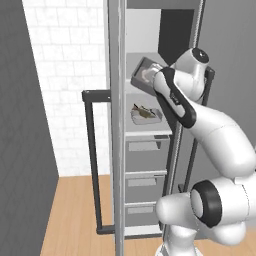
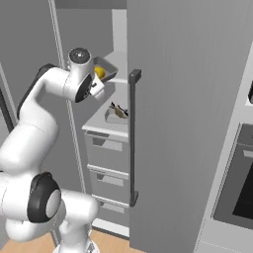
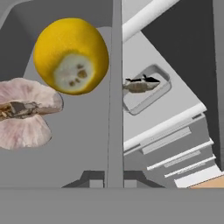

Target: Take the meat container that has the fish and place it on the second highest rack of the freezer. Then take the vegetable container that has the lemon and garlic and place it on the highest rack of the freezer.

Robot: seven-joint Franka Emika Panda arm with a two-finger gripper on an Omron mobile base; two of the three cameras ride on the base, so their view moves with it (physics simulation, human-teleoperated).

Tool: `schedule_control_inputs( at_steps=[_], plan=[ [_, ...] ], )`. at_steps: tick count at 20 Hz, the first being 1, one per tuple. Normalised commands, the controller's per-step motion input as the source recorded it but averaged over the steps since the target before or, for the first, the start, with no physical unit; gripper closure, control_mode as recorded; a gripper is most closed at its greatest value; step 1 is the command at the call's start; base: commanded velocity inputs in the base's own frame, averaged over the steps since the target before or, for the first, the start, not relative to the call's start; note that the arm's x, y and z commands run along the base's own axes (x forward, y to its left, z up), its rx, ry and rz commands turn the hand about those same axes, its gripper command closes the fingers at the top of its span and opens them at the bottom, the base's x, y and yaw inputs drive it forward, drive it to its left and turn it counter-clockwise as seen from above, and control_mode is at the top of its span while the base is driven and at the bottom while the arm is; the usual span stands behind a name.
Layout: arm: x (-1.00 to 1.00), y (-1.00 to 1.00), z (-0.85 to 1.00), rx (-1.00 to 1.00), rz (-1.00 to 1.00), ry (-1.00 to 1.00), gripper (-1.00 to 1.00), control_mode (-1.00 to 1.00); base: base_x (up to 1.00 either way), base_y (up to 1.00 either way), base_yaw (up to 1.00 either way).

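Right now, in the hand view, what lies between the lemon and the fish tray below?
The vegetable container's upright grey rim, which the gripper pinches, stands between the lemon and the fish tray; past it is bare shelf.

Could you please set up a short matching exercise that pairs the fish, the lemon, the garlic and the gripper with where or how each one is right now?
Things:
1. fish
2. lemon
3. garlic
4. gripper

States:
A. pale bulb beside the yellow fruit
B. shut on the vegetable container's rim
C. in a tray on the lower freezer shelf
D. yellow, in the held container

Pairs: 1-C, 2-D, 3-A, 4-B
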Motion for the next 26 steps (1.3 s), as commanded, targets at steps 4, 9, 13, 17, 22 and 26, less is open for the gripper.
schedule_control_inputs(
  at_steps=[4, 9, 13, 17, 22, 26],
  plan=[
    [0.49, 0.0, 0.07, 0.0, 0.0, 0.0, 1.0, -1.0, 0.0, 0.0, 0.0],
    [0.44, 0.0, 0.08, 0.0, -0.02, 0.0, 1.0, -1.0, 0.0, 0.0, 0.0],
    [0.47, 0.0, 0.07, 0.0, -0.03, 0.0, 1.0, -1.0, 0.0, 0.0, 0.0],
    [0.47, 0.0, 0.07, 0.0, -0.04, 0.0, 1.0, -1.0, 0.0, 0.0, 0.0],
    [0.44, -0.04, 0.06, 0.0, -0.09, 0.0, 1.0, -1.0, 0.0, 0.0, 0.0],
    [0.42, -0.08, 0.09, 0.0, -0.09, 0.0, 1.0, -1.0, 0.0, 0.0, 0.0]
  ],
)
